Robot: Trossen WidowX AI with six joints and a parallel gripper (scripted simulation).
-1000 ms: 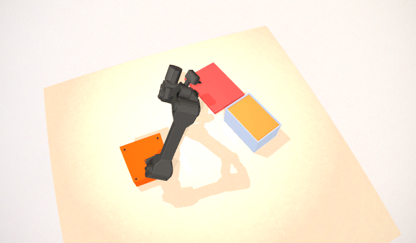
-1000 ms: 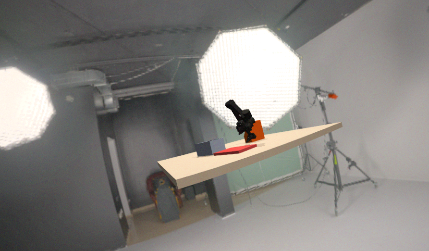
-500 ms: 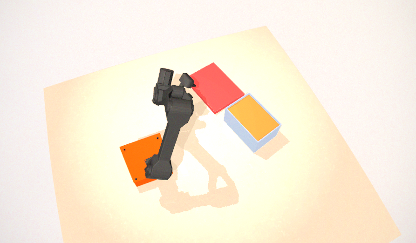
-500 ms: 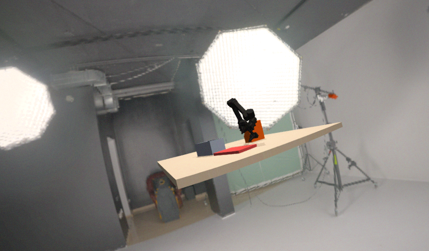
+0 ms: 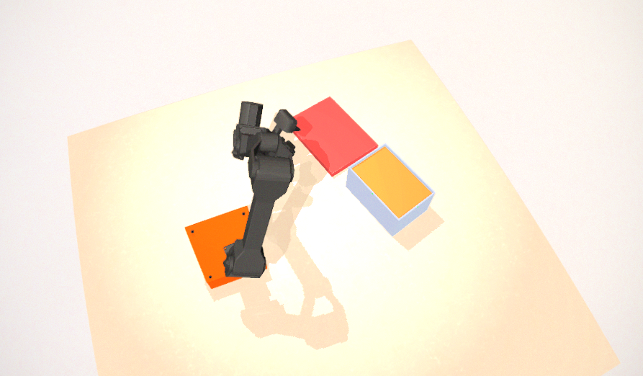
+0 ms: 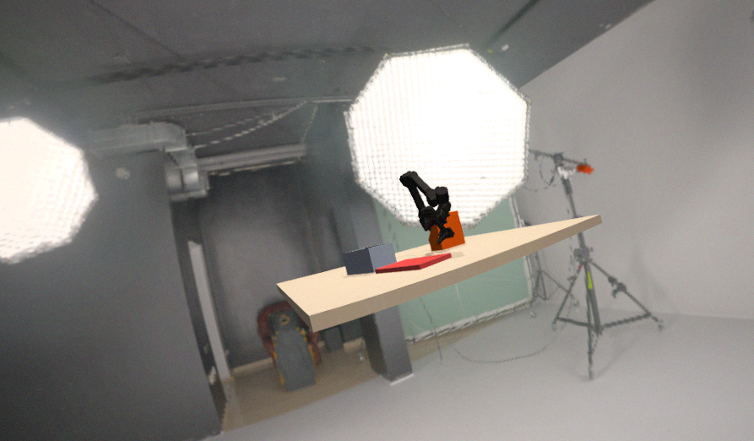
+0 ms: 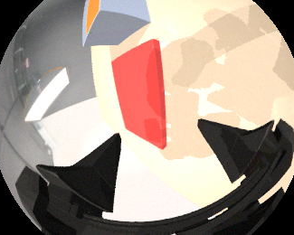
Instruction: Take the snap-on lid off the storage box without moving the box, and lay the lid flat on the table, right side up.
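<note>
The red lid (image 5: 342,135) (image 6: 414,263) (image 7: 137,95) lies flat on the table with its smooth, plain face up. Its underside is hidden. The pale blue storage box (image 5: 374,201) (image 6: 362,260) (image 7: 121,24) stands upright beside it with its top uncovered, showing an orange surface inside the rim. Lid and box are very close; I cannot tell whether they touch. My gripper (image 5: 296,138) (image 6: 445,241) (image 7: 160,129) is open with nothing between its fingers. It is just off the lid's edge on the side away from the box, above the table.
The arm rises from an orange base plate (image 5: 211,248) (image 6: 454,230) at the left in the top view. The wooden table (image 5: 453,280) (image 6: 324,296) has its far edge beyond the lid. The arm's shadow falls across the table and part of the lid.
</note>
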